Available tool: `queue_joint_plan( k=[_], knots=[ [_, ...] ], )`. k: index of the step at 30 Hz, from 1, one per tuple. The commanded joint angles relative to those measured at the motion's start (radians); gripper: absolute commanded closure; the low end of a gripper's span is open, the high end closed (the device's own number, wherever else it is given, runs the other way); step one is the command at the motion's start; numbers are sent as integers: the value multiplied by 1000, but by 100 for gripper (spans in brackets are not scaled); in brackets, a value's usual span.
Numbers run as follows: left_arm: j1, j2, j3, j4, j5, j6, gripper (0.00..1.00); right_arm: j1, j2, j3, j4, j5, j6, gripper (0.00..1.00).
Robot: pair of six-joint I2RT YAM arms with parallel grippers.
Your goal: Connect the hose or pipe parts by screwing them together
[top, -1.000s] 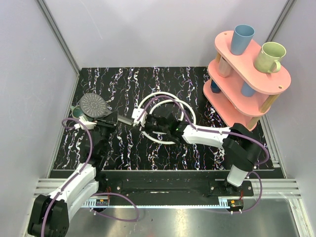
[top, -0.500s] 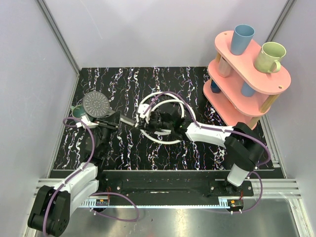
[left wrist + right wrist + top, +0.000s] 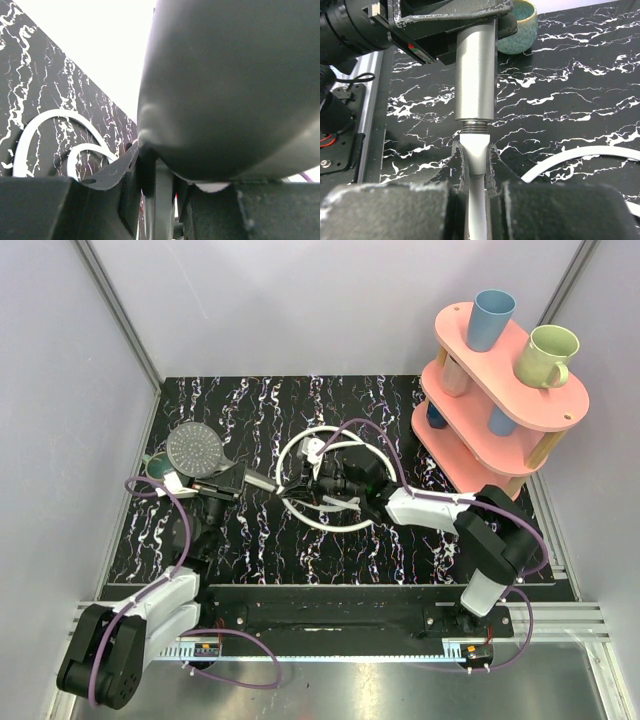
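**Hose end meets shower handle at mid-desk**

The dark grey shower head [image 3: 196,449] is held over the left side of the desk [image 3: 250,400]. Its round dotted face is turned up and its straight metal handle points right. The left tool [image 3: 222,483] is clamped on that handle. The pale end fitting of the white hose [image 3: 318,526] touches the handle's threaded tip, in line with it. The right tool [image 3: 305,483] pinches that fitting narrowly. The rest of the hose lies in smooth round loops on the black, white-veined surface, partly under the right arm. A purple cable [image 3: 375,435] arches over the loops. A small teal bowl [image 3: 156,466] sits just left of the head. At the far right stands a pink three-tier rack [image 3: 500,390] carrying a blue cup [image 3: 491,318] and a green mug [image 3: 545,355].
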Motion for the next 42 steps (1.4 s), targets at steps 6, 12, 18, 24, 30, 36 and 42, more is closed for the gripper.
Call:
queue_joint_plan(
  k=[6, 12, 18, 24, 30, 36, 42],
  knots=[
    [-32, 72, -22, 280, 265, -21, 100, -114, -42, 15, 386, -27, 183, 100],
    [-32, 142, -15, 389, 301, -13, 100, -151, -23, 11, 449, -69, 269, 100],
    [-32, 208, 14, 477, 377, 28, 100, -194, -5, 6, 535, -112, 383, 100],
    [-32, 221, 27, 509, 425, 139, 100, -235, 26, 12, 622, -155, 524, 100],
    [-32, 228, 54, 527, 475, 220, 100, -259, 61, 26, 666, -196, 619, 100],
    [-32, 294, 126, 584, 560, 261, 100, -295, 121, 32, 795, -259, 768, 100],
    [-33, 370, 188, 616, 701, 289, 100, -340, 164, 50, 878, -314, 887, 100]
  ],
)
